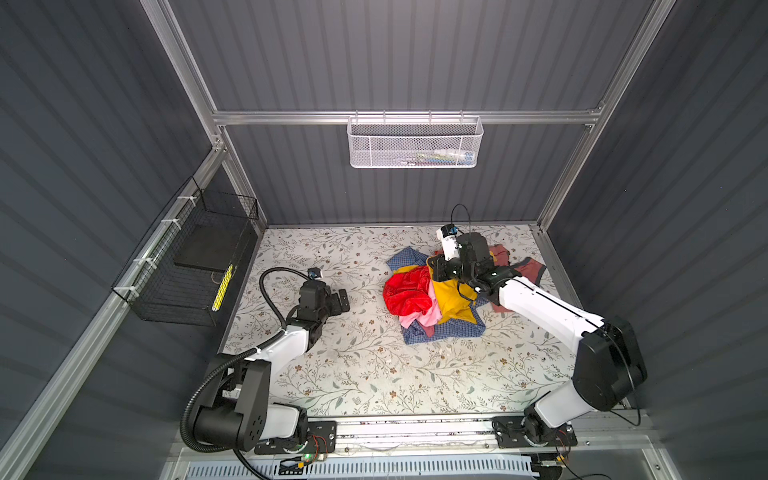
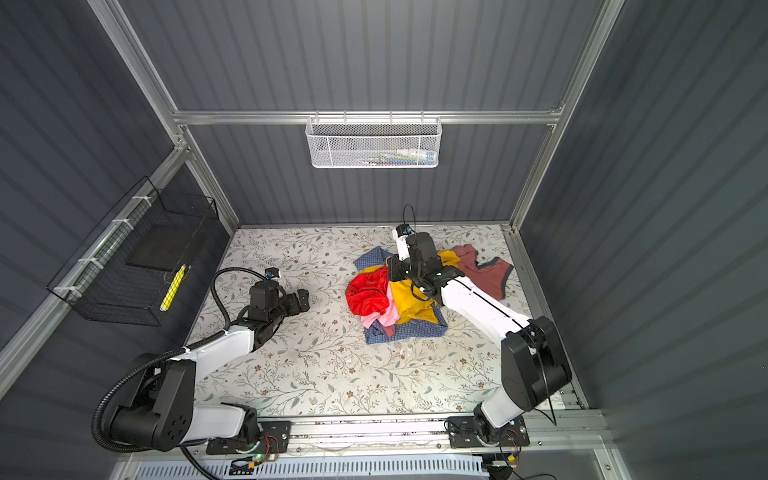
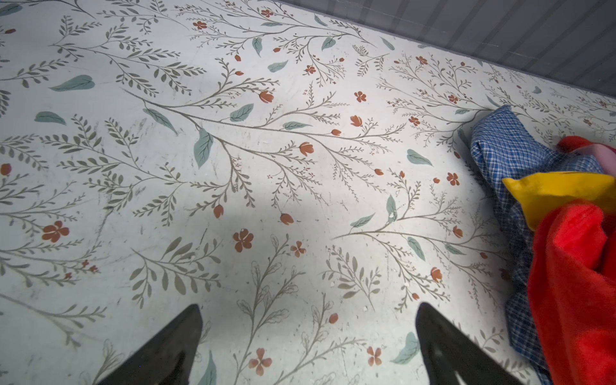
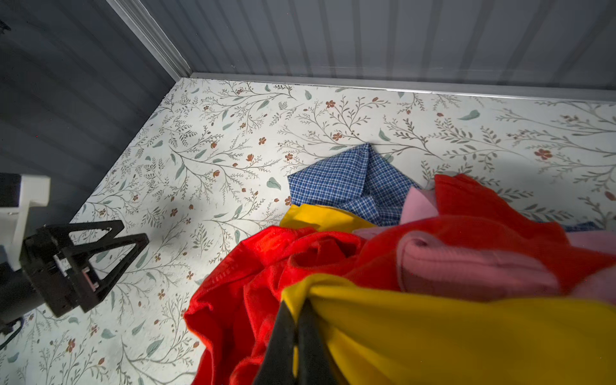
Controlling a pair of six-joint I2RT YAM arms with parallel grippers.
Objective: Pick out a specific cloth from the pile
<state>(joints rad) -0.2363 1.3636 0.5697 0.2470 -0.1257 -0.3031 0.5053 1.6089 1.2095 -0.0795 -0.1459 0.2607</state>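
The pile [image 1: 405,293] [image 2: 365,297] lies right of the table's middle in both top views: shiny red, pink and blue checked fabric [image 4: 346,181]. The mustard-yellow cloth [image 1: 451,297] [image 2: 409,301] [image 4: 433,333] lies on top of it, pulled up into a taut fold. My right gripper [image 1: 433,267] [image 2: 392,270] [image 4: 296,306] is over the heap's far side, shut on that yellow fold. My left gripper [image 1: 343,300] [image 2: 301,300] [image 3: 308,310] rests left of the pile, apart from it, open with only bare tabletop between its fingers. The left wrist view shows a yellow edge [image 3: 560,193] beside red fabric.
A dusty rose garment with dark trim [image 1: 525,266] [image 2: 486,270] lies just right of the heap, partly under my right arm. A black wire basket [image 1: 195,266] hangs on the left wall. A white mesh basket [image 1: 415,143] hangs on the back wall. The floral tabletop [image 1: 374,374] stretches toward the front.
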